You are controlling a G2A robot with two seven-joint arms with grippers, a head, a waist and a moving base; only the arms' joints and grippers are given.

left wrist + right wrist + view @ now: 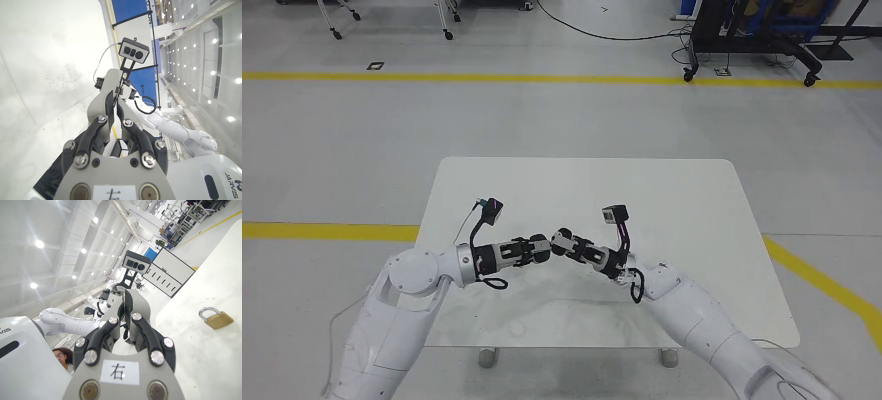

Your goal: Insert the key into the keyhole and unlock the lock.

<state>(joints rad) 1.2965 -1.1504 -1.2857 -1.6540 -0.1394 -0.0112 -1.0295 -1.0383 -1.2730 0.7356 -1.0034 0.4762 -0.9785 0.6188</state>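
Observation:
Above the middle of the white table [692, 200] my two grippers meet tip to tip. My left gripper [541, 247] [115, 95] is shut on a thin metal piece, apparently the key [117, 91], which pokes out past its fingertips toward the right gripper. My right gripper [561, 240] [125, 296] is shut, its pads pressed together; whether it also pinches the key I cannot tell. A brass padlock [215, 318] with a silver shackle lies flat on the table, off to the side of the right gripper and apart from both.
The tabletop [208, 351] around the padlock is bare, with small dark specks. The table's rounded edge [170, 306] runs well behind the padlock. Both forearms cross the table's near half.

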